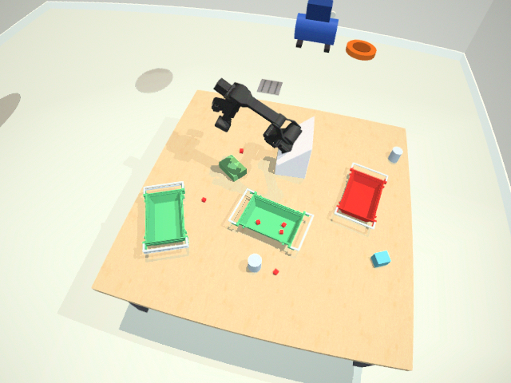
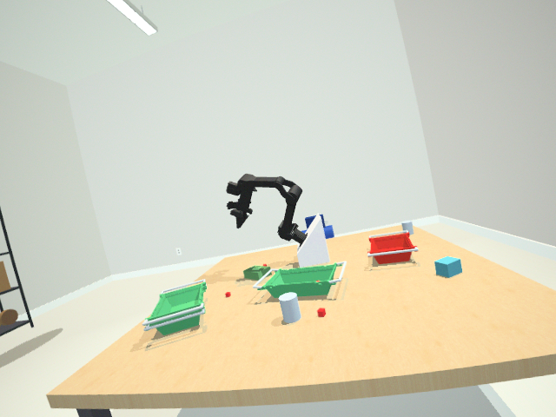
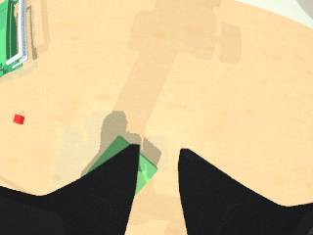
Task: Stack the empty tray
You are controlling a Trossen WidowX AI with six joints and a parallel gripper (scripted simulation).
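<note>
Hovering claw [image 2: 240,222] high over table [image 2: 359,350]; fingers nearly together, gripping nothing; loaded tray [image 2: 303,280] well apart, below.

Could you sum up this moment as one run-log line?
hand: nearly shut, empty, raised | loaded tray: both bars out | empty tray: on table

Bare test room, lab-like: plain grey walls, ceiling strip light [image 2: 133,16], black shelf rack [image 2: 15,264], one wooden counter [image 2: 404,340] carrying a robot arm [image 2: 287,197].

Pale grey walls [image 2: 251,112] enclose a cream floor [image 1: 82,49], with a ceiling strip light [image 2: 132,16] and dark shelf rack [image 2: 13,264].
</note>
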